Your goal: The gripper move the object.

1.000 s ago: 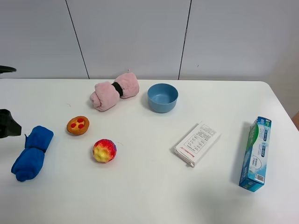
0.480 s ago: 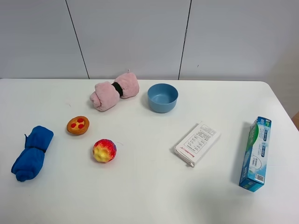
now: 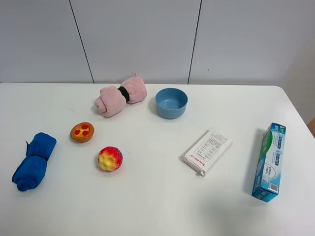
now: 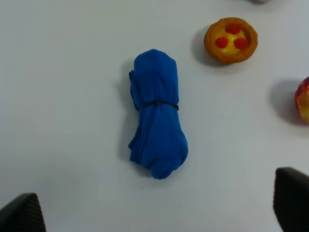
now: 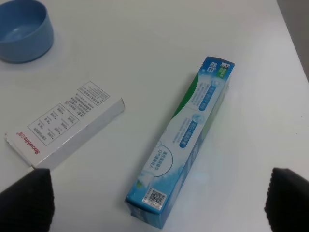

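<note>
A rolled blue cloth lies at the table's left and fills the middle of the left wrist view. My left gripper hangs above it, open and empty, with only its dark fingertips showing. A blue-green toothpaste box lies at the right, and it also shows in the right wrist view. My right gripper is open and empty above it. Neither gripper shows in the exterior view.
A pink rolled towel and a blue bowl sit at the back. An orange tart toy and a red-yellow strawberry toy lie left of centre. A white box lies right of centre.
One second ago my left gripper showed at the exterior view's left edge beside the blue cloth. It has since drawn back out of that view. The objects have not moved.
</note>
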Motion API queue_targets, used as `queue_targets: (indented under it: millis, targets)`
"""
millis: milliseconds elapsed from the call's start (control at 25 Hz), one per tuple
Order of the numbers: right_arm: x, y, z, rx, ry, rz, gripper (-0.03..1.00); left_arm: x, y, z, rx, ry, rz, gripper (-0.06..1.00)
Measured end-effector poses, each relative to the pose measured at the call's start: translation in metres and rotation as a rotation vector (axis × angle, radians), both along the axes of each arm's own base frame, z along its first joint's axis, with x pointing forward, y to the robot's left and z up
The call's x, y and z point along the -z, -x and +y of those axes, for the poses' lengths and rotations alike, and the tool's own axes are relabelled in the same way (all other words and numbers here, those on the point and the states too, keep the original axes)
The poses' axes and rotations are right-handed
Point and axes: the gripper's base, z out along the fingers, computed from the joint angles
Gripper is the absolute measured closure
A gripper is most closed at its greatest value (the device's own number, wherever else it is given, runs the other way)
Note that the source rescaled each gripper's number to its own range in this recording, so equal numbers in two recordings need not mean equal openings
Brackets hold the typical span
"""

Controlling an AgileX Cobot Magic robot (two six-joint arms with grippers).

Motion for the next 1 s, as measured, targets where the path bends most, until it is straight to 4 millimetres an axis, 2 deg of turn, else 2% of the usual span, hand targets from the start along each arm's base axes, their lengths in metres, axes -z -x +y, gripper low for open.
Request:
queue_targets:
  millis: [440, 760, 1000]
  targets:
    - [0.000, 0.000, 0.000, 0.000, 0.000, 0.000, -0.03, 0.029, 0.017, -0.004, 0.004, 0.022, -0.044, 0.02]
    - [0.000, 0.000, 0.000, 0.000, 0.000, 0.000, -0.03, 0.028, 0.033, -0.004, 0.001, -0.009, -0.175, 0.02]
    - [0.000, 0.000, 0.000, 0.000, 0.000, 0.000, -0.03, 0.034, 0.043, -0.005, 0.002, -0.019, -0.237, 0.02]
